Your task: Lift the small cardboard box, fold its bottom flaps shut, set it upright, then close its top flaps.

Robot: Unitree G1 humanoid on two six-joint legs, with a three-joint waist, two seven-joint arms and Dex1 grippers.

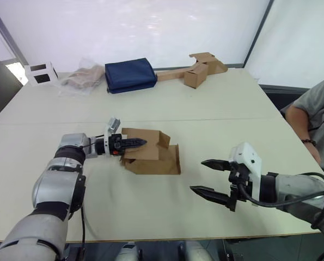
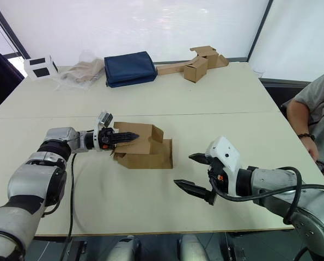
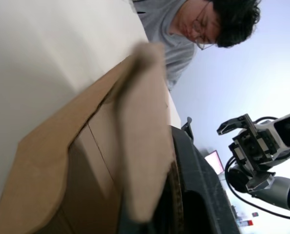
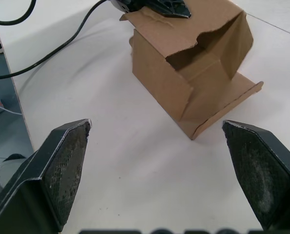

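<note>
The small cardboard box point(image 1: 151, 156) lies on its side mid-table, tilted. Its open end faces my right gripper; one flap point(image 1: 178, 159) lies flat on the table and another point(image 4: 237, 41) stands up. I cannot tell whether these are the top flaps or the bottom flaps. My left gripper point(image 1: 135, 143) reaches in from the left and is shut on the box's upper cardboard edge point(image 3: 140, 122), which sits pinched against a black finger point(image 3: 196, 185). My right gripper point(image 1: 198, 175) hovers open to the right of the box, apart from it, with nothing between its fingers point(image 4: 67, 161).
At the table's back lie a navy blue bag point(image 1: 130, 75), a clear plastic bag point(image 1: 83, 79), a white box with dark windows point(image 1: 41, 73) and a smaller brown box with loose cardboard point(image 1: 197, 73). A person point(image 1: 314, 114) sits at the right edge.
</note>
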